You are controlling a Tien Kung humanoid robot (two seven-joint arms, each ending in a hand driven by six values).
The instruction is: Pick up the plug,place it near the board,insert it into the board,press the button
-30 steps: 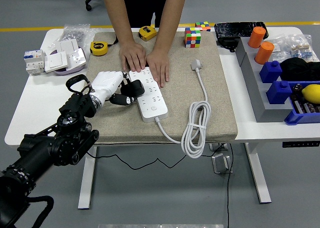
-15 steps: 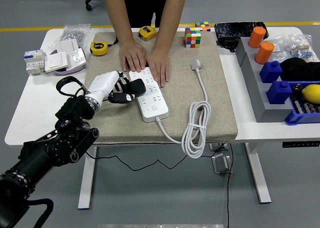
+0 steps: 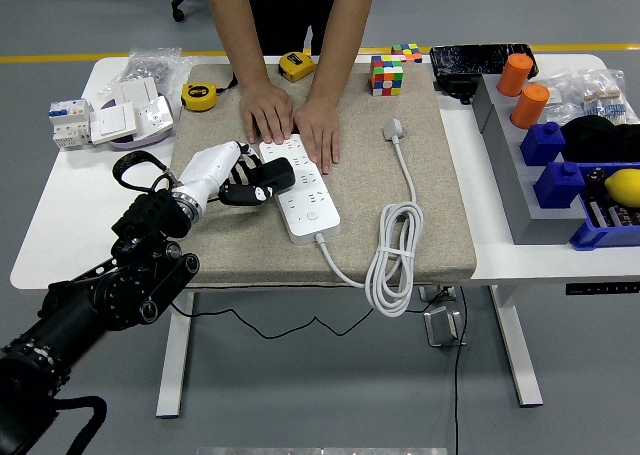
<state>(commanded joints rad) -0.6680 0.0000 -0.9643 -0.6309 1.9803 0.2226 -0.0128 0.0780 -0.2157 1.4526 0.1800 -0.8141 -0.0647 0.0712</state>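
White tabletop (image 3: 70, 230) carries a beige mat (image 3: 440, 185) across its middle. Person at the far side, both hands (image 3: 292, 125) pressed flat on the far end of the white power strip (image 3: 300, 187), which lies diagonal on the mat. Left arm enters from lower left; its white left hand (image 3: 215, 172) sits at the strip's left edge, fingers curled round the black plug (image 3: 262, 182). Plug rests on the strip's left side, touching it; can't tell if the pins are seated. Strip's white cable coils (image 3: 392, 250) on the mat to the right, white plug end (image 3: 393, 129) lying farther back. Right edge: grey rack (image 3: 520, 190) with blue blocks (image 3: 556, 160) and two orange cylinders (image 3: 524, 90). Far side: Rubik's cube (image 3: 385, 75), two yellow tape measures (image 3: 198, 96). Far left: white switch parts (image 3: 110, 120).
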